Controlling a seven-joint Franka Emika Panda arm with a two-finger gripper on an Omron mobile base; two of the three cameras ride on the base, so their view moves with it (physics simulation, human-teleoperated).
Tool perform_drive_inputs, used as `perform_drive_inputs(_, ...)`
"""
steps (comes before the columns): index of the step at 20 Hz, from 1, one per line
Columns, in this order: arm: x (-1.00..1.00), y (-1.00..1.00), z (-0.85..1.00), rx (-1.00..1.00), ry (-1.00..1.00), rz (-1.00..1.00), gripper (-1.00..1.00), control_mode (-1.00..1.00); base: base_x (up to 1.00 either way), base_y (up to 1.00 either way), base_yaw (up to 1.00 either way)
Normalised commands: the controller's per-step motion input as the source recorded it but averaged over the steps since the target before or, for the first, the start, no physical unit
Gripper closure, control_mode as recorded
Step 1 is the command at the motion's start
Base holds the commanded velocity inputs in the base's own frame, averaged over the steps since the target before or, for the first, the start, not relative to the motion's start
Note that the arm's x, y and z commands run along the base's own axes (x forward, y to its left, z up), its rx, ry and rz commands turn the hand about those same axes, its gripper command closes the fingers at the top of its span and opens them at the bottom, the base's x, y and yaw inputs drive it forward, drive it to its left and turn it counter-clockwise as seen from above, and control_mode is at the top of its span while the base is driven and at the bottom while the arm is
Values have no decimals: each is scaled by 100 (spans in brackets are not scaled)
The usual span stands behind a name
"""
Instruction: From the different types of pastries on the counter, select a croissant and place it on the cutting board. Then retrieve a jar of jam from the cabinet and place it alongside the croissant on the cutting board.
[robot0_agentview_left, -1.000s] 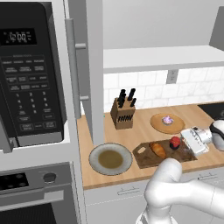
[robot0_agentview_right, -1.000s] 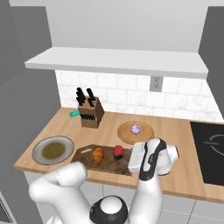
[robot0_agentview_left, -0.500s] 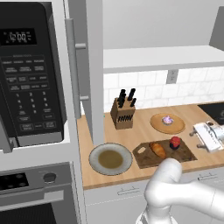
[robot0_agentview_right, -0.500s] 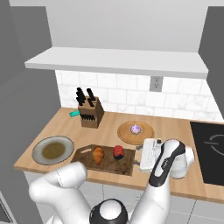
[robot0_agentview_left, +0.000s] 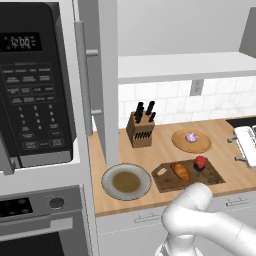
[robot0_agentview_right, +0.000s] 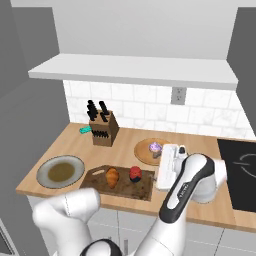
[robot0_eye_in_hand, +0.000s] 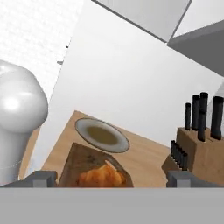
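Note:
The dark cutting board (robot0_agentview_left: 165, 181) (robot0_agentview_right: 98, 180) lies on the counter (robot0_agentview_left: 160, 150) near its front edge. On it rest the golden croissant (robot0_agentview_left: 180, 171) (robot0_agentview_right: 113, 176) (robot0_eye_in_hand: 101, 176) and, just right of it, the red jar of jam (robot0_agentview_left: 200, 162) (robot0_agentview_right: 135, 173) with its black lid. My gripper (robot0_agentview_left: 235, 149) (robot0_agentview_right: 162, 167) (robot0_eye_in_hand: 112, 179) hovers to the right of the board, open and empty, clear of the jar. The pink frosted pastry (robot0_agentview_left: 191, 137) (robot0_agentview_right: 156, 147) sits on a round light-wood plate (robot0_agentview_left: 202, 146) behind the board. The cabinet door (robot0_agentview_left: 107, 75) stands open.
A grey plate (robot0_agentview_left: 107, 176) (robot0_agentview_right: 47, 165) (robot0_eye_in_hand: 85, 124) lies left of the board. A knife block (robot0_agentview_left: 141, 127) (robot0_agentview_right: 102, 127) (robot0_eye_in_hand: 199, 153) stands at the back. A black microwave (robot0_agentview_left: 35, 85) is at the left, and a black cooktop (robot0_agentview_right: 245, 175) at the right.
My gripper has drawn back to the right, away from the jar of jam, which stays standing on the cutting board. Nothing else has moved.

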Motion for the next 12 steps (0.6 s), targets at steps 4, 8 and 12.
perform_drive_inputs(4,-44,89,61,-10,-16,-4,-100,-100,0,0,0)
perform_drive_inputs(8,-56,100,36,-16,-14,0,-100,-100,0,0,0)
perform_drive_inputs(12,-70,100,38,-19,-23,0,-100,-100,0,0,0)
